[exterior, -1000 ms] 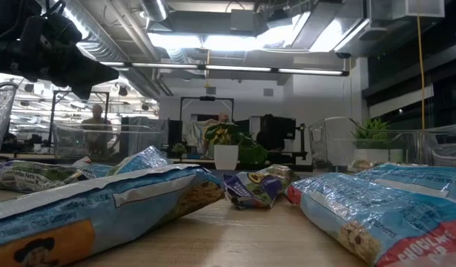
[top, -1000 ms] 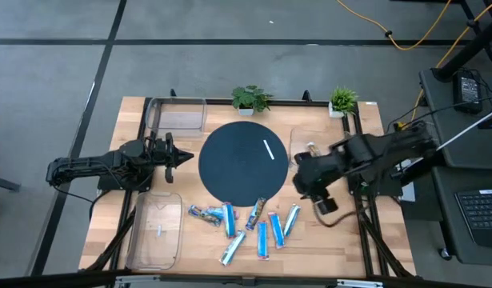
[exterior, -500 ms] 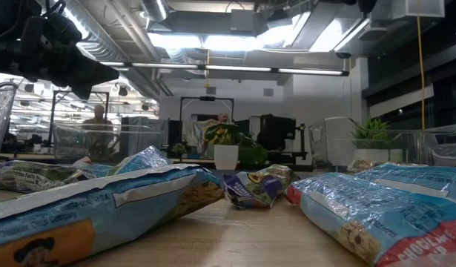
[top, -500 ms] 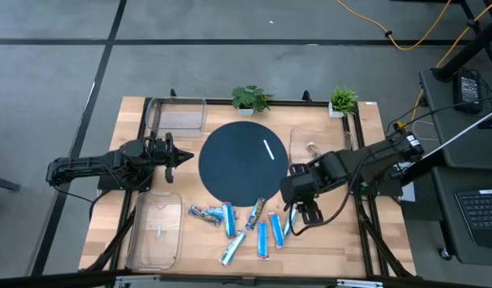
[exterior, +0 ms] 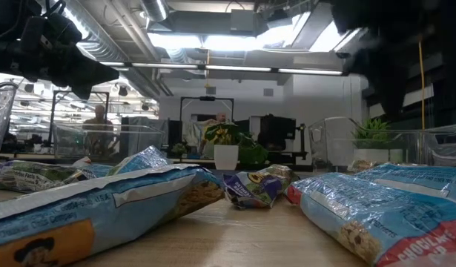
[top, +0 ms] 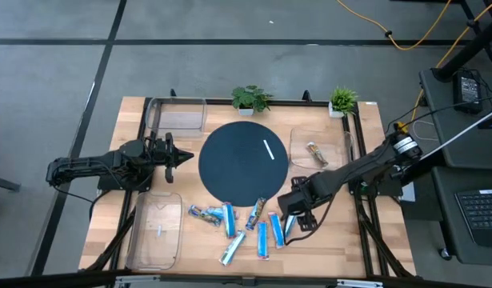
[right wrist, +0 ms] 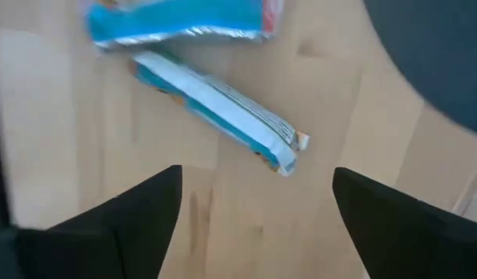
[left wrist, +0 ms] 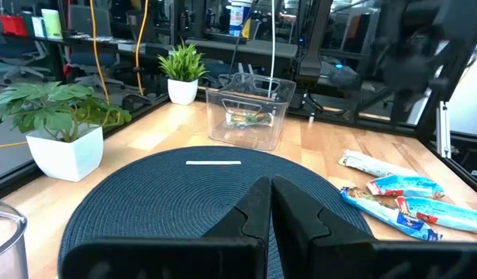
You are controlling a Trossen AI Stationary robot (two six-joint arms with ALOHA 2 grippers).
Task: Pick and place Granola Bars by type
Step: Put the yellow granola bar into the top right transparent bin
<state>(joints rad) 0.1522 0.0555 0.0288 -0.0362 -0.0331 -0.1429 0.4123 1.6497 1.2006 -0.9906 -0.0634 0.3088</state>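
Note:
Several foil-wrapped Granola Bars (top: 262, 238), mostly shiny blue, lie flat and scattered on the wooden table near its near edge. In the low view they fill the foreground (exterior: 376, 208). My right gripper (top: 295, 216) hovers open above the rightmost bars. Its wrist view looks down past the open gripper (right wrist: 257, 225) at a blue-and-white bar (right wrist: 215, 105) and a second blue bar (right wrist: 184, 19), neither of them touched. My left gripper (top: 182, 156) waits shut at the left edge of the round dark mat, and its own view also shows it shut (left wrist: 269, 209).
A round dark mat (top: 242, 164) with a thin white mark (top: 269, 150) fills the table's middle. The clear bin on the right (top: 300, 138) holds one bar (top: 316, 150). Other clear bins stand at the near left (top: 142, 240) and far left (top: 178, 116). Two potted plants (top: 250, 99) line the far edge.
My right arm has stretched out from beside the right bin toward the table's near edge and left. Its gripper now hangs over the rightmost bars, and the arm now shows in the low view's upper right. The bars and my left arm have kept still.

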